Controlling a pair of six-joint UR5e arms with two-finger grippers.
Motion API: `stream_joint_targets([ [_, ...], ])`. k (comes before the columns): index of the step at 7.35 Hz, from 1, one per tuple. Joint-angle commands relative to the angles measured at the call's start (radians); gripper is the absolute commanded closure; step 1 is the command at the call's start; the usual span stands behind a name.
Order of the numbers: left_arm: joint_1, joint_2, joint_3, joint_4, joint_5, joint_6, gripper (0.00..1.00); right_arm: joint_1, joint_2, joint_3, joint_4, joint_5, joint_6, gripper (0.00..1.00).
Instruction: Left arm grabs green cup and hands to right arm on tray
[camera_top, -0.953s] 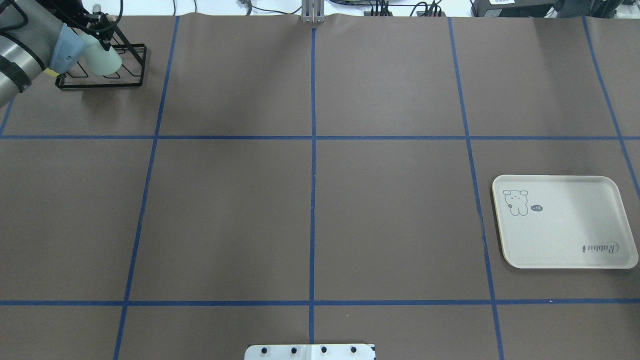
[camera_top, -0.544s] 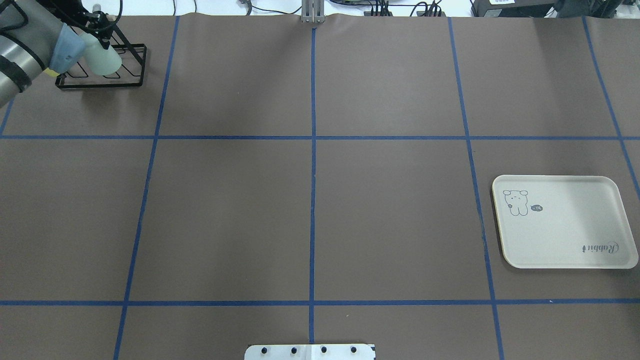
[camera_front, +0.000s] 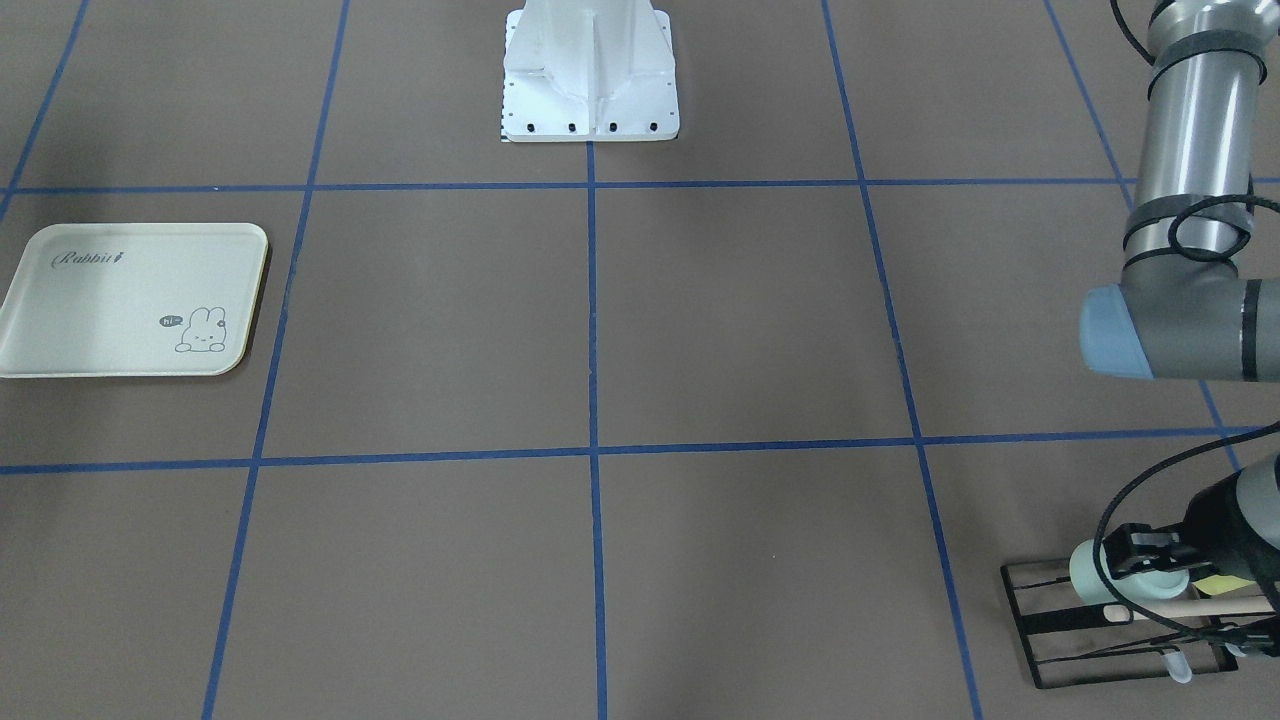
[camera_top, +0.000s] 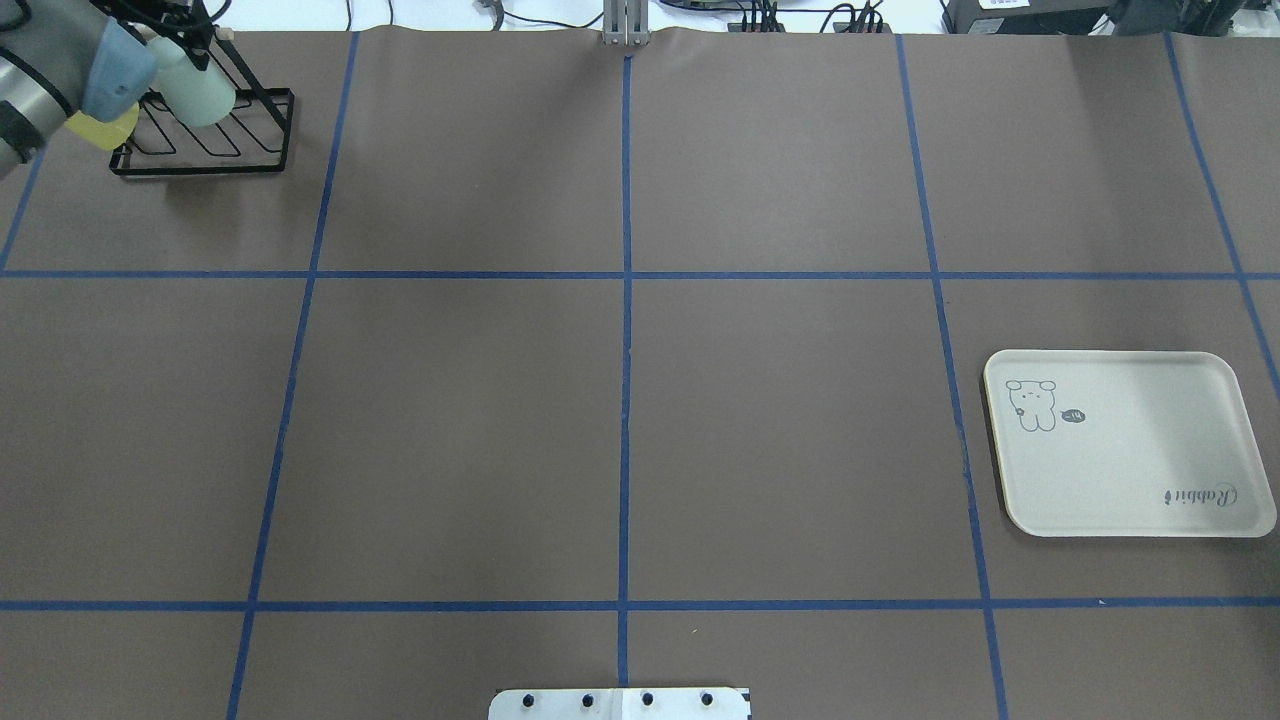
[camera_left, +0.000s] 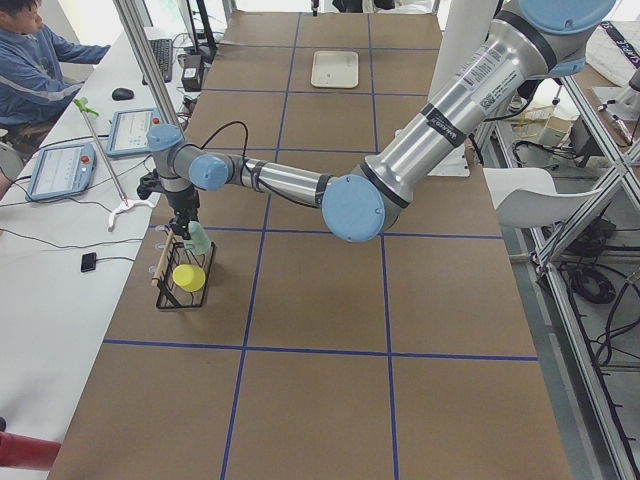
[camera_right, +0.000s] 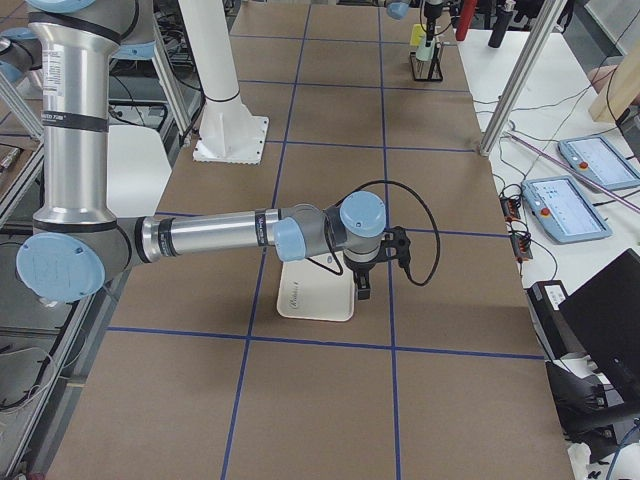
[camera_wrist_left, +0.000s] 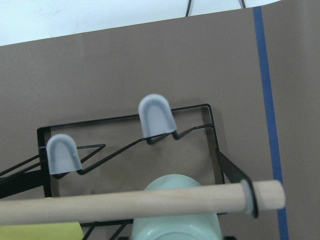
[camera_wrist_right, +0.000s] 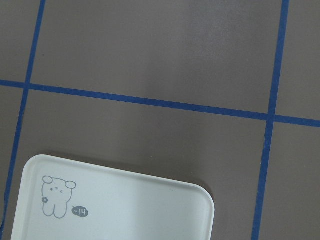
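The green cup (camera_top: 203, 95) is at the far left corner of the table (camera_top: 780, 420), over the black wire rack (camera_top: 268, 158). It lies tilted. In the left wrist view a wooden dowel (camera_wrist_left: 125, 204) of the rack passes across in front of it. I cannot tell if the cup touches the wires.

The left gripper (camera_front: 1128, 568) is at the cup. In the front-facing view its black fingers are pressed on the cup's side, so I read it as pinching the green cup. The fingers do not appear in the wrist view. Just beside the green cup, on the same rack, is a yellow-green cup (camera_top: 100, 128), partly hidden under the left arm (camera_front: 1190, 150). Two wire pegs with grey-blue caps (camera_wrist_left: 156, 115) stand free beyond the cup.

The tray (camera_top: 1150, 480) lies flat on the opposite side of the table, well apart from the rack, with the bunny drawing and the "Rabbit" script on it. The right arm (camera_right: 210, 235) reaches out low over the table, and the right gripper (camera_right: 360, 288) hangs over the tray's edge. Its wrist camera looks down on two tray corners and the blue tape lines. Only the right side view shows this gripper, so I cannot tell if its fingers are spread or together.

A person (camera_left: 30, 60) sits at the desk beside the table's far right corner.
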Motion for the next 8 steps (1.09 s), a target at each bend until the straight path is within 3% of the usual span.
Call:
stream_joint_targets([
  [1,-0.062,0.006,-0.103,0.092,-0.06,0.006,1.0,-0.005,0.0,0.004,0.002,0.003,0.002,0.0],
  [6,-0.053,0.051,-0.465,0.402,-0.092,-0.039,1.0,-0.04,0.021,0.01,0.008,0.012,0.031,0.0],
  [7,-0.047,0.048,-0.518,0.393,-0.165,-0.208,1.0,-0.056,0.058,0.01,0.008,0.023,0.089,0.0],
  [8,0.029,0.052,-0.621,0.392,-0.167,-0.385,1.0,-0.083,0.107,0.01,0.009,0.023,0.137,0.0],
])
